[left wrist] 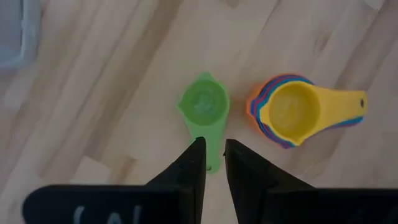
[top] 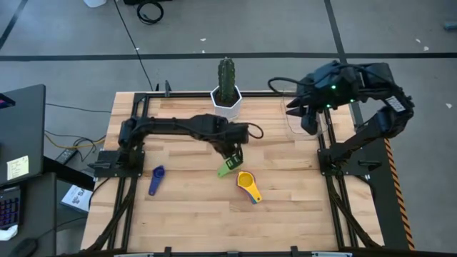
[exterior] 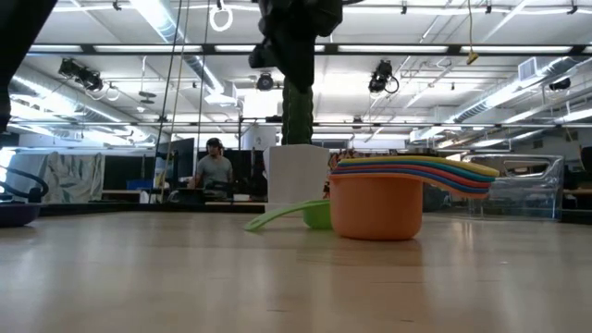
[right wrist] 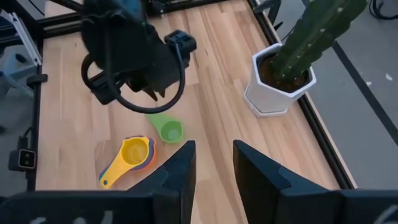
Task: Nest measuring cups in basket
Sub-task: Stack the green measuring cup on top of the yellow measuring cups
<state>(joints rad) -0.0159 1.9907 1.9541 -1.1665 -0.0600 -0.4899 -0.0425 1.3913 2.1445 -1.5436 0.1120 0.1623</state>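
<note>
Green cup under my left hand, the stack waiting beside it

Green cup (left wrist: 203,104) lies on the table (top: 186,214) directly below my left hand (left wrist: 213,149); from the left wrist view my two fingers stand slightly apart over the end of its handle, clamped on nothing, though whether they touch the handle I cannot tell. Just beside the green cup sits the nested stack (left wrist: 292,112), yellow cup (top: 248,183) on top and orange at the bottom, its handles fanned together; a blue cup (top: 156,177) lies well apart toward my left side of the table. My right hand (right wrist: 212,163) waits high over the far right corner, fingers apart and holding nothing; the clear basket (top: 303,123) is barely visible beneath that arm, near the cactus pot (top: 226,100).

I judge the step in hand to be the pick-up of the green cup, with the nesting partly done and nothing yet in the basket so far as I can see. The next move calls for lowering onto the thin handle, closing squarely so the cup does not pivot, then carrying it level to the stack; the flat handle could slip.
</note>
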